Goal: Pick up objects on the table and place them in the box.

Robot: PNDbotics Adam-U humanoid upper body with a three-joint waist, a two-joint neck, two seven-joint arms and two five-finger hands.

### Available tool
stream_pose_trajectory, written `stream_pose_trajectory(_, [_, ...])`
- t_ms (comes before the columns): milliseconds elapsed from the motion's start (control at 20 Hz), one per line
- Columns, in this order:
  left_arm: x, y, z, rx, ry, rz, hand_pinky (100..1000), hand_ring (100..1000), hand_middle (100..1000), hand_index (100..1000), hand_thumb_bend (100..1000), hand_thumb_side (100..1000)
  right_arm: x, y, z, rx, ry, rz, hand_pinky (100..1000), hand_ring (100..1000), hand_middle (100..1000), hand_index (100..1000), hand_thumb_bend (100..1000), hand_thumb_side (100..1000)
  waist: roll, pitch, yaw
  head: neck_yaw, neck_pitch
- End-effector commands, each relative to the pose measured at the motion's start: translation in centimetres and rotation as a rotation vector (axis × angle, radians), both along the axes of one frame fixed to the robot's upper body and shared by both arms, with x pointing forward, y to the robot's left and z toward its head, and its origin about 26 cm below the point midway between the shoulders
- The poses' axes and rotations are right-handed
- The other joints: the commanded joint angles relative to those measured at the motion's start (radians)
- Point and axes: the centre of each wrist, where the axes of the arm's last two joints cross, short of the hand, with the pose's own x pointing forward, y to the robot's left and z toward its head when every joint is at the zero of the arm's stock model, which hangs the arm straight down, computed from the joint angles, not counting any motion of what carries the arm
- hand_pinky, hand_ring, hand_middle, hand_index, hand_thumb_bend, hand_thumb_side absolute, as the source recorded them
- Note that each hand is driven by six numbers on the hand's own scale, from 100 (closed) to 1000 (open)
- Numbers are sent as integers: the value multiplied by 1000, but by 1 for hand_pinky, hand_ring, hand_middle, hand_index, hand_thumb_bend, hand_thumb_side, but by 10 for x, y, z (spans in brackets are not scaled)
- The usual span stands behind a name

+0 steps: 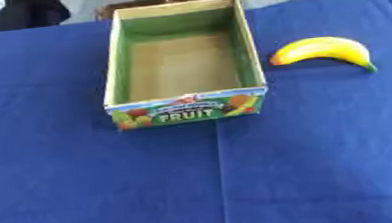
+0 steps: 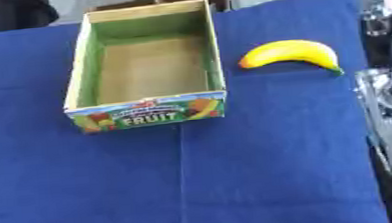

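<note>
Right arm (image 2: 391, 93) at edge | banana (image 1: 322, 49) – crosswise, stem right | box (image 1: 251, 44) beside

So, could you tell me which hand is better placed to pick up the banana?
Probably the right: the banana lies to the right of the box, on the robot's right side. Only the right hand is in view.

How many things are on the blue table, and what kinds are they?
Bananas: 1
Boxes: 1
Total: 2
</note>
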Motion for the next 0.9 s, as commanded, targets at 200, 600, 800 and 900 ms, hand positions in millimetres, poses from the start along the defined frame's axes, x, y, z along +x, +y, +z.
stream_pose_trajectory(200, [-3,0,4,9,-14,-7,736,792,804,921,100,912,16,2,21,-162,44,-123,744,819,549,825,467,1000,16,-274,7,-7,8])
stream_pose_trajectory(600, [-4,0,3,12,-5,-10,735,792,804,921,100,913,44,8,44,-268,74,-228,749,831,570,830,510,1000,14,-280,13,-2,8])
stream_pose_trajectory(800, [-4,0,2,14,-1,-10,735,792,804,921,100,914,60,5,47,-321,122,-283,758,844,580,843,560,1000,12,-280,16,0,7])
stream_pose_trajectory(900, [-4,0,3,16,-1,-10,735,792,804,921,100,914,68,-1,48,-358,157,-317,763,852,587,851,586,1000,10,-281,16,2,7])
